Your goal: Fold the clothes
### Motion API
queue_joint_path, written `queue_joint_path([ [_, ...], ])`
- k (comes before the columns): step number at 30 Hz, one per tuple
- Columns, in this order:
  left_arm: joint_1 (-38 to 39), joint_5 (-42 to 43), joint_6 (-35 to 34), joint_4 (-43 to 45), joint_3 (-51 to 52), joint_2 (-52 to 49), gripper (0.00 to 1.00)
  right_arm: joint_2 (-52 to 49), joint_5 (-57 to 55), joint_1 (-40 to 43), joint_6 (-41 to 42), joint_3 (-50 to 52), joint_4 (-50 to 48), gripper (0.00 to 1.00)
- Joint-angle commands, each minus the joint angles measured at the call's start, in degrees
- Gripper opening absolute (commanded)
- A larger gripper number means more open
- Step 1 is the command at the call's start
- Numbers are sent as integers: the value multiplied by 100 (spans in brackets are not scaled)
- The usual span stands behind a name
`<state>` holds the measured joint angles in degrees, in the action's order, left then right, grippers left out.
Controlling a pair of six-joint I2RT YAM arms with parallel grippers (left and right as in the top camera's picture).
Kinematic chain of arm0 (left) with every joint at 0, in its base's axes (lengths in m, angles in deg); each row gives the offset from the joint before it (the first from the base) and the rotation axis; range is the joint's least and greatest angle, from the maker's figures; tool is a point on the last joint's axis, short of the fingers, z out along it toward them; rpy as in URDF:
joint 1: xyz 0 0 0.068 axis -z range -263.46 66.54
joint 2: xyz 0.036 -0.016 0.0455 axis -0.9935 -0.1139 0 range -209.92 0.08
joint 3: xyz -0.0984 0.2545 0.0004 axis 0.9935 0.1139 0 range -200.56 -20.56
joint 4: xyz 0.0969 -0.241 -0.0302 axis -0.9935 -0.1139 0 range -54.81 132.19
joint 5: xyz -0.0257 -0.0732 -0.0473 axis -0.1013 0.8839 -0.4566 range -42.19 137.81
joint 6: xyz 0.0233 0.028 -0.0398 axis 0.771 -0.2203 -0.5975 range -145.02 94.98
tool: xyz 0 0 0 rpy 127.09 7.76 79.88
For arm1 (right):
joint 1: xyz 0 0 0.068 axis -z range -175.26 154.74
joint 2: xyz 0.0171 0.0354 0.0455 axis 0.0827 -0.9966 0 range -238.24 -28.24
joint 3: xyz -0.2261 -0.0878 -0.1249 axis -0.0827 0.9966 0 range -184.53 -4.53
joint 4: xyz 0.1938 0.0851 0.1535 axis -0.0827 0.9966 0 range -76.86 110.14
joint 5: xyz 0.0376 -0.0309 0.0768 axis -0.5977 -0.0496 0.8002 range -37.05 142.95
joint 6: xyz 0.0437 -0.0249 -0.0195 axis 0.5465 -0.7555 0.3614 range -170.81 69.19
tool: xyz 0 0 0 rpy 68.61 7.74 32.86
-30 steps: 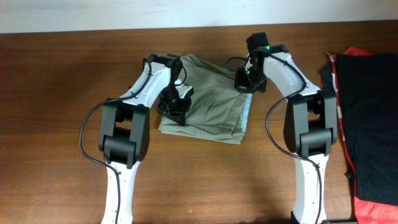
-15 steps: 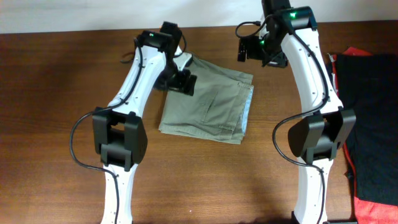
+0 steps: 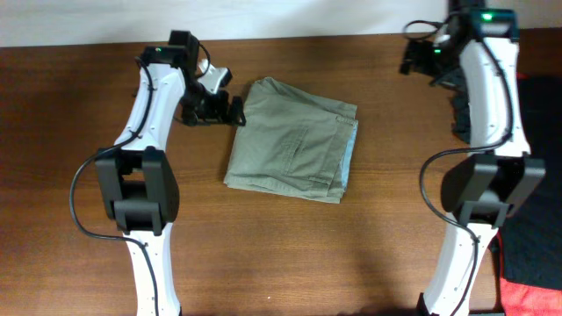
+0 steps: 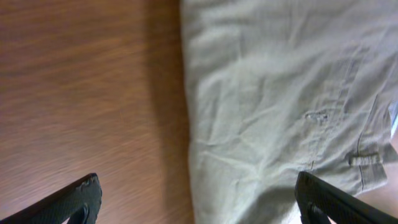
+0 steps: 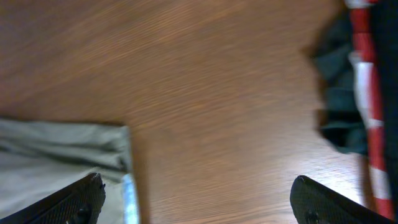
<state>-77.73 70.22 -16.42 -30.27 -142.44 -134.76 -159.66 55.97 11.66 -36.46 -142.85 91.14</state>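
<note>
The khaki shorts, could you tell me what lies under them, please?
The wooden table; a pale blue strip peeks from under the shorts at their right edge. The rest is covered.

Shorts [image 3: 294,140] mid-table; black garment [image 3: 546,202] far R.

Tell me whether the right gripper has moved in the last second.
Yes. The right gripper has left the shorts' far right corner, swinging right and toward the far edge of the table, clear of the fabric.
</note>
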Motion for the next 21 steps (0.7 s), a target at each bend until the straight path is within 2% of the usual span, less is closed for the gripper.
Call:
queue_joint_path([
  [1,111,376,282,212,494,15,99,55,-96,256,-42,-55,2,99],
  [10,144,358,326,911,1178,-9,99,55,-96,522,-42,-55,0,99],
  [17,151,682,238,1290,1537,-20,99,55,-96,516,-39,-55,2,99],
  [18,151,682,238,1292,1537,-20,98,55,-96,516,-42,-55,2,99],
  [20,151,699,177,1292,1537,-20,89,55,-96,516,-42,-55,2,99],
  [21,153,699,138,1292,1537,-20,89,55,-96,516,-39,-55,2,98],
])
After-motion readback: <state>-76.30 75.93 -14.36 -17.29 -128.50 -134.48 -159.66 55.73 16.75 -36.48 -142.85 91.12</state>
